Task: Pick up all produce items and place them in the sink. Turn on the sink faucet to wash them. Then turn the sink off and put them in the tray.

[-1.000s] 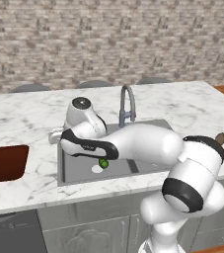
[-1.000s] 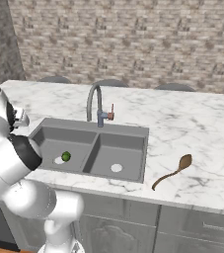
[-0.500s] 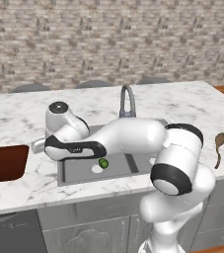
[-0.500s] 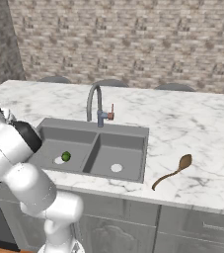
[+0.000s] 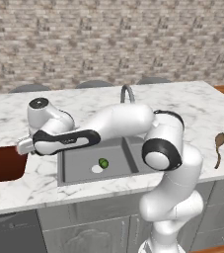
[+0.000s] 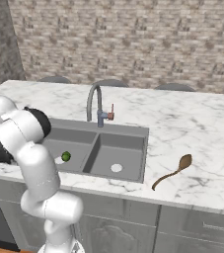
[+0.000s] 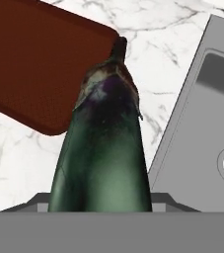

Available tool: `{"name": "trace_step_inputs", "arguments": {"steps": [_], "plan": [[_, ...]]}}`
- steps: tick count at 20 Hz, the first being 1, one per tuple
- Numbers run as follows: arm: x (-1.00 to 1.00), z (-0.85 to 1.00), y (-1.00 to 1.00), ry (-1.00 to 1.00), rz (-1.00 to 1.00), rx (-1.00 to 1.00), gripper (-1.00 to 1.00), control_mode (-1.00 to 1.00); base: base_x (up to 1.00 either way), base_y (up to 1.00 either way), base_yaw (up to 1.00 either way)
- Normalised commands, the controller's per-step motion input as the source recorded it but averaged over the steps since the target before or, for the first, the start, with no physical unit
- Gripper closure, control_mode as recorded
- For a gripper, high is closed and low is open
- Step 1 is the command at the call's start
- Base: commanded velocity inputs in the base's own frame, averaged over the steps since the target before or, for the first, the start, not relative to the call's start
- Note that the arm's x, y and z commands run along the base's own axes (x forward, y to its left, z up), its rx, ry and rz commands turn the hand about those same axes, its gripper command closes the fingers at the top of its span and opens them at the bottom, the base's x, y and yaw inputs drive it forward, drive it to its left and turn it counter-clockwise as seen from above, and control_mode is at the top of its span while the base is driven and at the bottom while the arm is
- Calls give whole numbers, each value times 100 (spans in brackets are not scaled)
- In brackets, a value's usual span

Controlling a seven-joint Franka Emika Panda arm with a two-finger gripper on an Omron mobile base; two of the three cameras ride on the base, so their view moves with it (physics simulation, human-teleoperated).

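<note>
— What's the hand got?

— I see the gripper (image 5: 20,147) partly spread and clamped on the dark oblong eggplant (image 7: 103,153); in the hand view it rises from between the finger tips, stem end pointing away from the camera.

— Where is that relative to the sink?

— The gripper hangs over the marble counter (image 5: 15,183) just off the outer edge of the sink (image 5: 76,170), between it and the tray (image 5: 0,165). In the hand view the tray's (image 7: 29,69) near corner lies beyond the eggplant's tip, and the sink's (image 7: 192,138) rim runs along the other side.

— And the other produce?

— The green round ball (image 5: 103,162) sits on the basin floor beside the pale drain (image 5: 96,169); from the right base view I see it (image 6: 66,156) in the basin farther from the wooden spoon (image 6: 172,170). The faucet (image 6: 97,104) stands behind the sink's middle. The spoon lies on the counter on the side of the sink away from the tray.
</note>
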Motion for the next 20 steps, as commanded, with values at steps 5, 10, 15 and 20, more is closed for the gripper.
{"name": "trace_step_inputs", "arguments": {"steps": [5,10,15,20], "plan": [[0,-9,30,4,1,-1,100,-100,0,0,0],[0,-28,22,2,0,-3,100,-100,0,0,0],[4,-23,14,5,0,-2,100,-100,0,0,0],[18,-19,12,10,0,0,100,-100,0,0,0]]}}
